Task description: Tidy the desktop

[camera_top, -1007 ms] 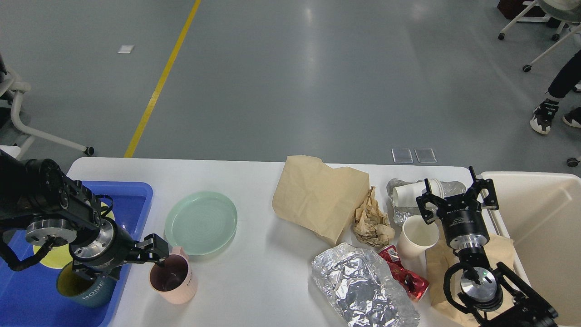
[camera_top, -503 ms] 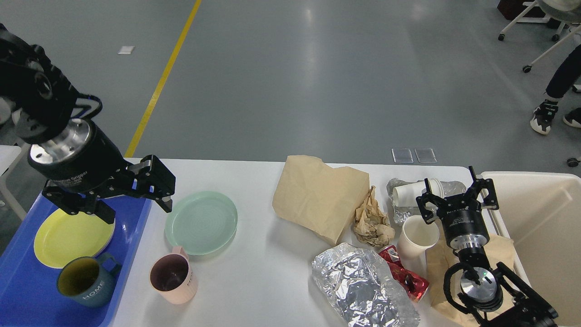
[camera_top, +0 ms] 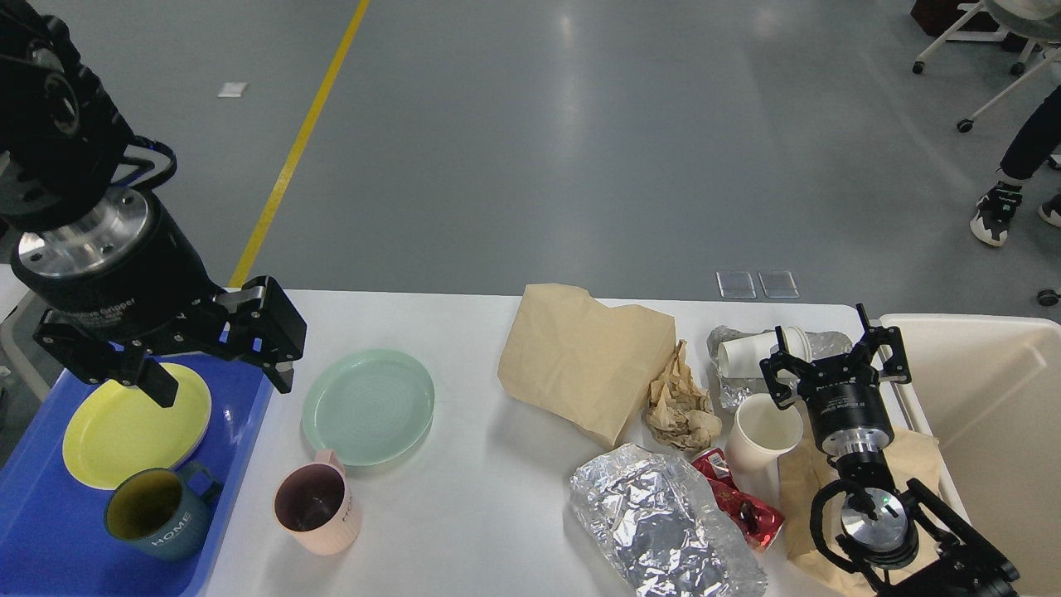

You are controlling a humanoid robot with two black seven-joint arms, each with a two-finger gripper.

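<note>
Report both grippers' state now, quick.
Left gripper: open, holding nothing, raised over the edge of the blue tray.
Right gripper: open, empty, beside the white paper cup.

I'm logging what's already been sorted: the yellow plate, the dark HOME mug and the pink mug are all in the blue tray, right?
Not quite. The head view shows the yellow plate and the dark HOME mug in the blue tray, but the pink mug stands outside it on the desktop, just right of the tray's edge and in front of the green plate.
</note>
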